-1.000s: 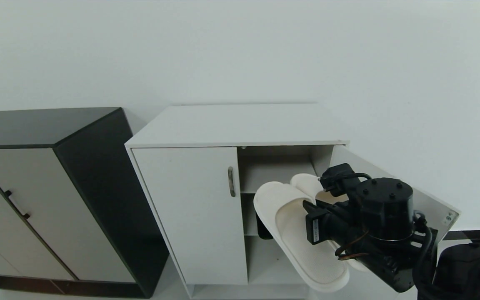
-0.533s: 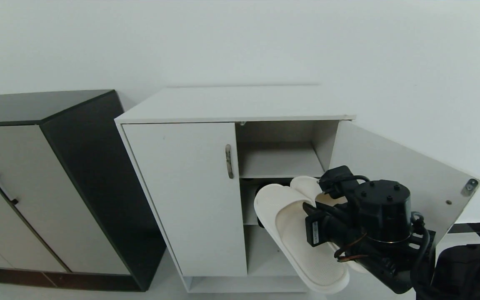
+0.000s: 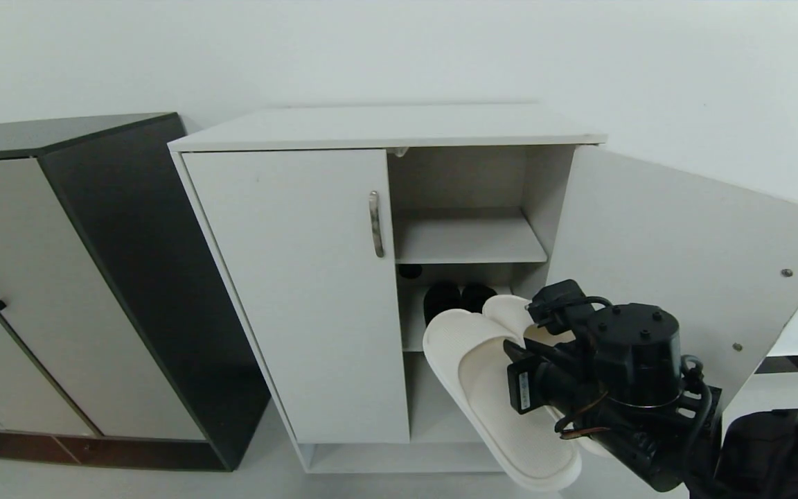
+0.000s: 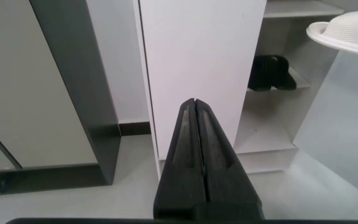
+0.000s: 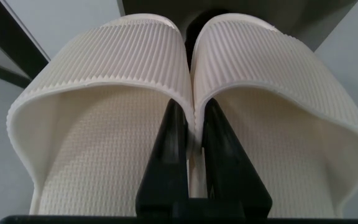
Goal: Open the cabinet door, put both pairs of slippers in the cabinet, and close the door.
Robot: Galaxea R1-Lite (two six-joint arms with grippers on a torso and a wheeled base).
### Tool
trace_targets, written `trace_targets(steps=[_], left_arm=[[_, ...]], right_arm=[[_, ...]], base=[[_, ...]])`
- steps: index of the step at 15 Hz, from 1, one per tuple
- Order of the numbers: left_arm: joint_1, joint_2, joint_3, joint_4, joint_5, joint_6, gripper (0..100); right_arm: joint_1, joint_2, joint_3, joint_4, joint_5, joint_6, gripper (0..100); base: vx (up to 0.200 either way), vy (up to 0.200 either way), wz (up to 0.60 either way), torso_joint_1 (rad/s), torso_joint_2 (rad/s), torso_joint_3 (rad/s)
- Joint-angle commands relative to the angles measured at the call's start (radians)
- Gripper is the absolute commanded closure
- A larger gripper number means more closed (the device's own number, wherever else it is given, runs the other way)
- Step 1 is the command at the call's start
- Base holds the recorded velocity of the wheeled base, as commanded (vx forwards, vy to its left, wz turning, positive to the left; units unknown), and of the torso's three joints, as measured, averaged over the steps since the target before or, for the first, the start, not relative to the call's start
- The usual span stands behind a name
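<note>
Head view, positions by clock face from the picture's centre.

1. The white cabinet [image 3: 385, 128] stands at 12 o'clock against a pale wall [image 3: 399, 48]. Its left door [image 3: 302, 291] is closed, with a metal handle [image 3: 374, 224] on the inner edge. Its right door [image 3: 676, 256] is swung wide open towards 3 o'clock, inner face showing.

2. The open half shows an upper shelf [image 3: 468, 239], bare where visible, and a middle shelf [image 3: 413, 333] below it. The black slippers [image 3: 456, 299] lie side by side on the middle shelf, inside the cabinet.

3. The white slippers [image 3: 482, 374] hang at 5 o'clock, outside the cabinet and in front of its open half, toes up and towards 11 o'clock, clear of the floor [image 3: 343, 482].

4. The right gripper [image 5: 193, 115] pinches the pair together: one finger lies inside each slipper, and the two adjoining side walls are squeezed between them. The ribbed straps arch over either finger.

5. The left gripper [image 4: 194, 115] has its fingers pressed together with nothing between them. It is aimed at the closed left door, apart from it.

6. A dark cabinet [image 3: 129, 277] with pale doors stands at 9 o'clock, just beside the white cabinet.
</note>
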Motion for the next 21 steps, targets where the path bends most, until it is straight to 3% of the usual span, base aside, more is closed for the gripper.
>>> trace_targets(steps=[1, 5, 11, 13, 14, 18, 20, 21], left_arm=[[0.0, 0.001, 0.0, 0.0, 0.0, 0.0, 100], [0.0, 0.001, 0.0, 0.0, 0.0, -0.004, 100], [0.0, 0.001, 0.0, 0.0, 0.0, -0.004, 100], [0.0, 0.001, 0.0, 0.0, 0.0, -0.004, 100], [0.0, 0.001, 0.0, 0.0, 0.0, -0.004, 100], [0.0, 0.001, 0.0, 0.0, 0.0, -0.003, 100], [0.0, 0.001, 0.0, 0.0, 0.0, -0.003, 100], [0.0, 0.001, 0.0, 0.0, 0.0, -0.003, 100]], right_arm=[[0.0, 0.002, 0.002, 0.0, 0.0, 0.0, 100], [0.0, 0.002, 0.008, 0.0, 0.0, -0.002, 100], [-0.003, 0.024, 0.003, -0.026, -0.003, -0.01, 100], [0.0, 0.044, -0.056, -0.028, -0.078, -0.048, 100], [0.0, 0.045, -0.118, 0.051, -0.141, -0.043, 100], [0.057, 0.013, -0.471, 0.606, -0.278, 0.144, 100], [0.083, 0.036, -0.613, 0.727, -0.341, 0.21, 100], [0.083, 0.051, -0.653, 0.724, -0.37, 0.211, 100]], base=[[0.0, 0.0, 0.0, -0.041, 0.45, 0.388], [0.0, 0.0, 0.0, -0.021, 0.34, 0.316], [0.0, 0.0, 0.0, 0.0, 0.03, 0.025], [0.0, 0.0, 0.0, 0.0, 0.0, 0.0], [0.0, 0.0, 0.0, 0.0, 0.0, 0.0], [0.0, 0.0, 0.0, 0.0, 0.0, 0.0], [0.0, 0.0, 0.0, 0.0, 0.0, 0.0], [0.0, 0.0, 0.0, 0.0, 0.0, 0.0]])
